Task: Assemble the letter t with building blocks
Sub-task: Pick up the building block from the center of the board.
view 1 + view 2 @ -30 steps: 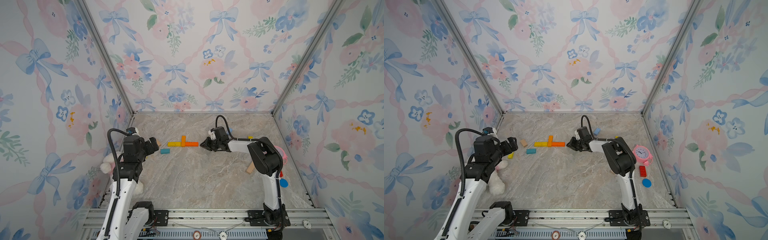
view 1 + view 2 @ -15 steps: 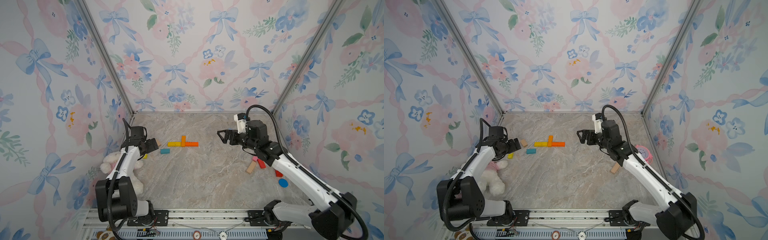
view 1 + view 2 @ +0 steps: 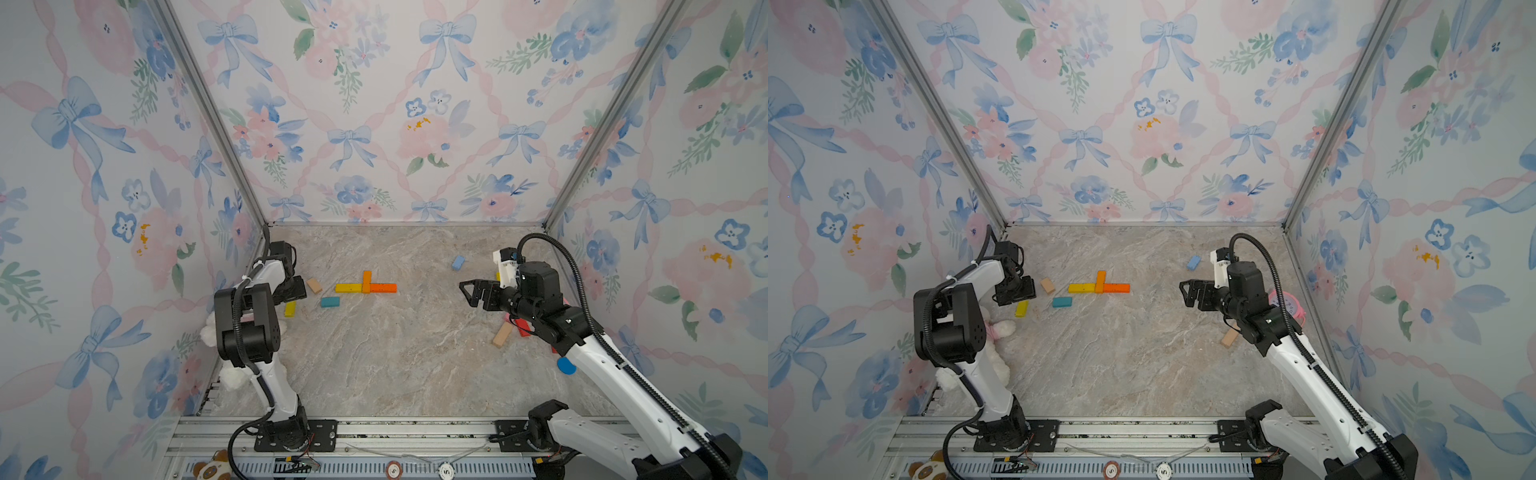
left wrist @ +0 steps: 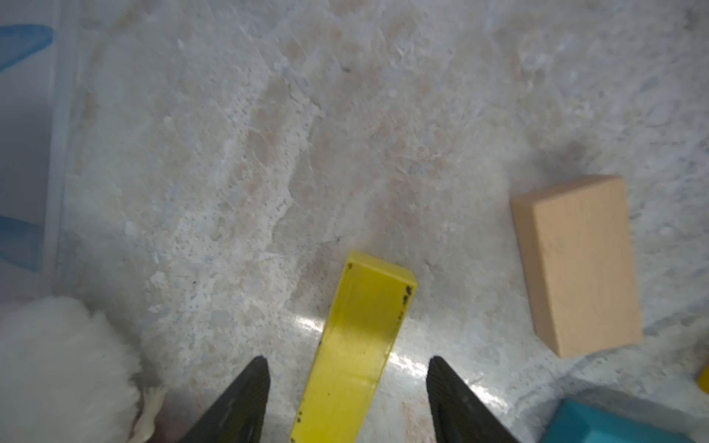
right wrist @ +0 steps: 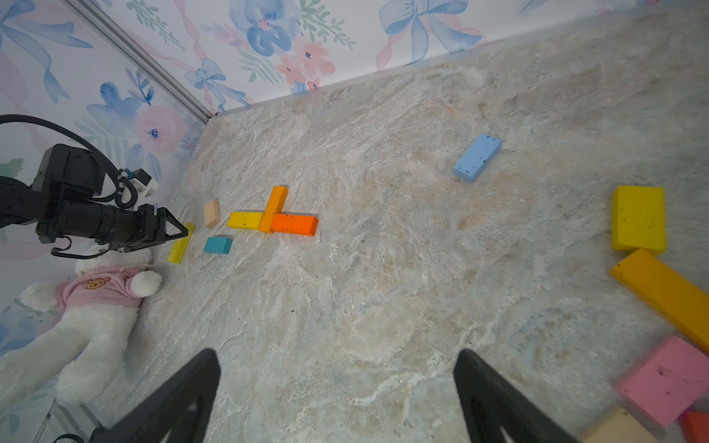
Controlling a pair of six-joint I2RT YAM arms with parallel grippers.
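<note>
1. Three painted bricks are lying together mid-table as a rough letter. A flat yellow wooden brick (image 3: 348,287) and a deep orange wooden brick (image 3: 383,287) are lining up, with a light orange wooden brick (image 3: 366,281) sitting between them at right angles and pointing toward the back wall.
2. I am looking at a marbled grey-beige tabletop (image 3: 395,365), glossy enough to be throwing glare under the left wrist camera.
3. Pastel wallpaper walls with blue bows and pink flowers (image 3: 374,124) are enclosing three sides, meeting at bare aluminium corner posts (image 3: 208,112).
4. My left gripper (image 4: 347,360) is sitting low near the left wall, jaws parted around a slim yellow wooden brick (image 4: 360,326), with a gap showing on each side.
5. A bare wooden brick (image 3: 314,285) and a teal wooden brick (image 3: 330,302) are lying just beside it, and a white plush bear in a pink shirt (image 5: 88,318) is slumping by the left wall.
6. My right gripper (image 5: 337,353) is hovering over bare table, spread wide and holding nothing.
7. A light blue wooden brick (image 3: 458,262) is lying apart toward the back right. A squat yellow wooden brick (image 5: 638,218), a long amber wooden brick (image 5: 663,291) and a pink wooden brick (image 5: 667,379) are crowding near the right wall.
</note>
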